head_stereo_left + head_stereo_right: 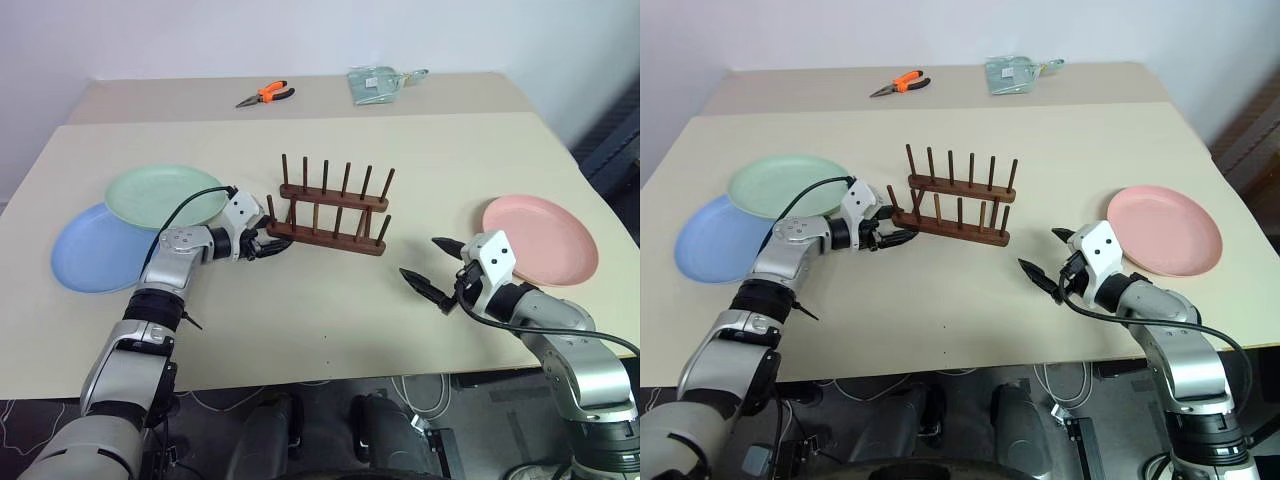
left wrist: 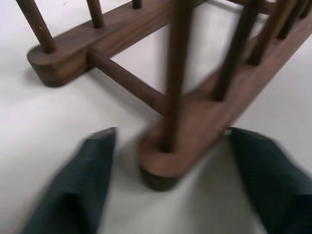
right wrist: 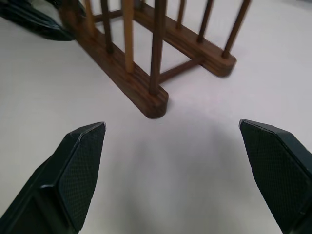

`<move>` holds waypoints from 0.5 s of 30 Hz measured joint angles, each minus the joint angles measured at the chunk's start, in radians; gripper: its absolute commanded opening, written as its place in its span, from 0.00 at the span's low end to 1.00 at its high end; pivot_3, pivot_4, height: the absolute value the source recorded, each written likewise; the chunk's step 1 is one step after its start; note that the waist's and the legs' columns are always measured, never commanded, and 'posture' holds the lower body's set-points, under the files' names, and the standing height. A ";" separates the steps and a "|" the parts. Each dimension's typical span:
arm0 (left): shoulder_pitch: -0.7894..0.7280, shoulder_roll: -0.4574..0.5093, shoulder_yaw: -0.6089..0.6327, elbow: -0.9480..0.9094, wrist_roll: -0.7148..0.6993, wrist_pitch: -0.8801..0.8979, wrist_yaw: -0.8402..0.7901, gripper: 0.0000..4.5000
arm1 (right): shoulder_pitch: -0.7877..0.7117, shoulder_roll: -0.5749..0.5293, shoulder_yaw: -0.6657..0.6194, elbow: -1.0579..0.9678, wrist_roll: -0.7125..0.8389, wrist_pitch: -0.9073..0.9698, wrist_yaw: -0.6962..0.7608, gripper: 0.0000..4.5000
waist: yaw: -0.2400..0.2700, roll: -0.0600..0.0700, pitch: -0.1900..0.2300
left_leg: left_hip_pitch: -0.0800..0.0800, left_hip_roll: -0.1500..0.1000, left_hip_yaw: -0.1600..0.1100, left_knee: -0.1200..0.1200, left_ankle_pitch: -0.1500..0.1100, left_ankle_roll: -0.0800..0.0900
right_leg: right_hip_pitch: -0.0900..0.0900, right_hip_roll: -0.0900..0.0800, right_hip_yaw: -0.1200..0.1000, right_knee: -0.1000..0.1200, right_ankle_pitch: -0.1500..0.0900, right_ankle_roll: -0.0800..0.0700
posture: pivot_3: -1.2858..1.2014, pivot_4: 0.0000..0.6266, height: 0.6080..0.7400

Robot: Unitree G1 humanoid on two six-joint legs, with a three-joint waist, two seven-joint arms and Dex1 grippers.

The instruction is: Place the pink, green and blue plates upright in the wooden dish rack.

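Note:
The wooden dish rack (image 1: pixel 335 215) stands empty in the middle of the table. My left gripper (image 1: pixel 272 243) is open at the rack's left end, and in the left wrist view its fingers (image 2: pixel 83 185) straddle the end of the near base bar (image 2: pixel 170 161) with a gap on each side. My right gripper (image 1: pixel 420 257) is open over bare table to the right of the rack, facing the rack's right end (image 3: pixel 151 102). The green plate (image 1: pixel 165 195) lies flat at the left, overlapping the blue plate (image 1: pixel 95 250). The pink plate (image 1: pixel 545 238) lies flat at the right.
Orange-handled pliers (image 1: pixel 265 95) and a pale green packet (image 1: pixel 375 83) lie on a second table behind. Both arms reach in across the table's front edge (image 1: pixel 330 375).

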 measured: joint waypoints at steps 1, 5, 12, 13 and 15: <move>0.002 -0.002 0.000 0.001 0.000 -0.009 -0.006 0.37 | 0.000 0.000 0.000 -0.014 0.002 0.004 -0.005 1.00 | -0.001 0.000 0.000 | 0.000 0.000 0.000 0.000 0.000 0.000 | 0.000 0.000 0.000 0.000 0.000 0.000 | 0.52 0.24 1.00; 0.080 0.008 0.002 -0.124 -0.006 0.012 -0.034 0.15 | -0.003 -0.003 0.002 -0.012 0.007 0.005 -0.005 1.00 | -0.006 0.000 -0.001 | 0.000 0.000 0.000 -0.001 0.000 0.000 | 0.000 0.000 0.000 -0.001 0.000 0.000 | 0.52 0.24 1.00; 0.352 0.047 -0.048 -0.598 -0.042 0.169 -0.059 0.15 | -0.043 -0.053 -0.001 0.104 -0.010 -0.020 0.043 1.00 | -0.001 0.002 -0.002 | 0.000 0.000 0.000 0.000 -0.001 0.002 | 0.002 0.000 0.000 -0.005 0.001 -0.003 | 0.52 0.24 1.00; 0.377 0.054 -0.059 -0.652 -0.046 0.192 -0.061 0.15 | -0.048 -0.061 -0.006 0.119 -0.012 -0.025 0.049 1.00 | 0.000 0.002 -0.002 | 0.000 0.000 0.000 0.000 -0.001 0.002 | 0.003 0.000 0.000 -0.005 0.000 -0.005 | 0.52 0.24 1.00; 0.413 0.074 -0.081 -0.743 -0.051 0.231 -0.071 0.15 | -0.047 -0.076 -0.021 0.146 -0.014 -0.044 0.065 1.00 | -0.001 0.002 -0.002 | 0.000 0.000 0.000 0.000 -0.001 0.002 | 0.003 0.000 0.000 -0.005 0.000 -0.005 | 0.52 0.24 1.00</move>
